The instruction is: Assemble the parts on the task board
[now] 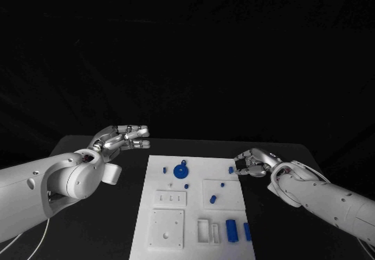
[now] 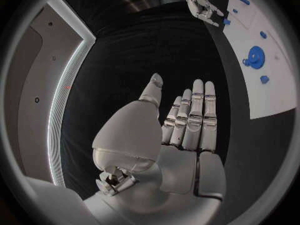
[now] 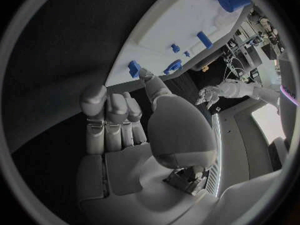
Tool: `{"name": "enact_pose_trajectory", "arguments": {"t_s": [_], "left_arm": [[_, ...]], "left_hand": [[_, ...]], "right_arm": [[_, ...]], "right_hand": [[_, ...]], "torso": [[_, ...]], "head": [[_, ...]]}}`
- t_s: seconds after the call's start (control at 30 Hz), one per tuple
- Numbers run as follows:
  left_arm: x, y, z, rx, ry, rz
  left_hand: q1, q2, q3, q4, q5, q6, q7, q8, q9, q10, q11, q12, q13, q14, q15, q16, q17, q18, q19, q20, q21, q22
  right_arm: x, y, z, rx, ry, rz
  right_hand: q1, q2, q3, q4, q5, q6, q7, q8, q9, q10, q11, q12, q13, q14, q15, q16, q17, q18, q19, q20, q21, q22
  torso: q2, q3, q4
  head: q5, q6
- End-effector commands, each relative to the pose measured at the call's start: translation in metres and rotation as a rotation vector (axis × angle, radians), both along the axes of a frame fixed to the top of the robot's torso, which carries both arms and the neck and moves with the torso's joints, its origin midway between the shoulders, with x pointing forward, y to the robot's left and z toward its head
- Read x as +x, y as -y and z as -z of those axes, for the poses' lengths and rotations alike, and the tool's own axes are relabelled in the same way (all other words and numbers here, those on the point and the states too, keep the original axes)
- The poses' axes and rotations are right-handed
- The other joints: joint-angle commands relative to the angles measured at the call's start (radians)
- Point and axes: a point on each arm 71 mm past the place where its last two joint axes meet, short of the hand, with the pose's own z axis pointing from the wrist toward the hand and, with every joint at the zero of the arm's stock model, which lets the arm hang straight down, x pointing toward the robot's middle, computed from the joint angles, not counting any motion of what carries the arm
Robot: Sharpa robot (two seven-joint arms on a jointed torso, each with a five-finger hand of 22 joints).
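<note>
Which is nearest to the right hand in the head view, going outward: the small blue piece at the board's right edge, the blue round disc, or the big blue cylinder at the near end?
From the right hand:
1. Small blue piece, at the task board's right edge, right by the fingertips.
2. Blue round disc, toward the board's far left part.
3. Big blue cylinder, at the board's near end.

Task board [image 1: 195,216] mid-table; left hand [image 1: 121,138] off its left edge, right hand [image 1: 251,161] at its far right corner

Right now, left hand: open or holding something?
Open. The silver left hand holds nothing; its fingers are extended, off the white task board.
</note>
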Motion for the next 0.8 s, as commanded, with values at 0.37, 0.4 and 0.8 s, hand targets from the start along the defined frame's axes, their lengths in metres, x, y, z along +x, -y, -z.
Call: {"name": "enact_pose_trajectory", "arguments": {"t_s": [0.37, 0.4, 0.8], "left_arm": [[0.0, 0.004, -0.001, 0.002, 0.014, 0.026], [-0.001, 0.004, -0.001, 0.002, 0.014, 0.027], [-0.001, 0.004, -0.001, 0.004, 0.014, 0.028]], "left_hand": [[0.004, -0.004, -0.001, -0.005, -0.001, 0.0, 0.0, -0.003, 0.0, 0.003, -0.003, 0.005, 0.002, -0.006, -0.003, -0.004, -0.002, -0.002, -0.005, 0.001, 0.002, -0.001], [0.004, -0.004, -0.001, -0.005, -0.001, 0.0, 0.0, -0.003, 0.0, 0.003, -0.003, 0.005, 0.002, -0.006, -0.003, -0.004, -0.002, -0.002, -0.005, 0.001, 0.002, -0.001], [0.004, -0.004, -0.001, -0.005, -0.001, 0.0, 0.0, -0.003, 0.0, 0.003, -0.003, 0.005, 0.002, -0.006, -0.003, -0.004, -0.002, -0.002, -0.005, 0.001, 0.002, -0.001]], "right_arm": [[0.003, -0.005, 0.018, 0.051, -0.079, -0.042], [0.004, -0.005, 0.02, 0.051, -0.084, -0.042], [0.006, -0.013, 0.032, 0.059, -0.104, -0.04]], "right_hand": [[0.007, 0.002, -0.002, -0.002, 0.005, 0.0, -0.002, 0.0, -0.001, -0.008, -0.004, -0.006, -0.001, -0.005, 0.003, -0.007, 0.001, -0.004, 0.048, 0.003, -0.005, 0.097], [0.006, 0.004, 0.0, -0.002, 0.004, 0.005, -0.002, 0.0, -0.001, -0.007, -0.004, -0.005, 0.0, -0.004, 0.003, -0.006, 0.003, -0.004, 0.048, 0.003, -0.005, 0.097], [-0.01, 0.018, 0.022, 0.002, -0.015, 0.019, -0.002, 0.0, 0.0, -0.006, -0.004, 0.0, 0.003, -0.003, 0.003, -0.002, 0.011, -0.004, 0.049, 0.002, 0.0, 0.099]], "torso": [[-0.001, -0.0032, 0.0026], [-0.001, -0.003, 0.0028], [-0.001, -0.0032, 0.0022]], "head": [[-0.009, -0.009], [-0.009, -0.01], [-0.009, -0.015]]}}
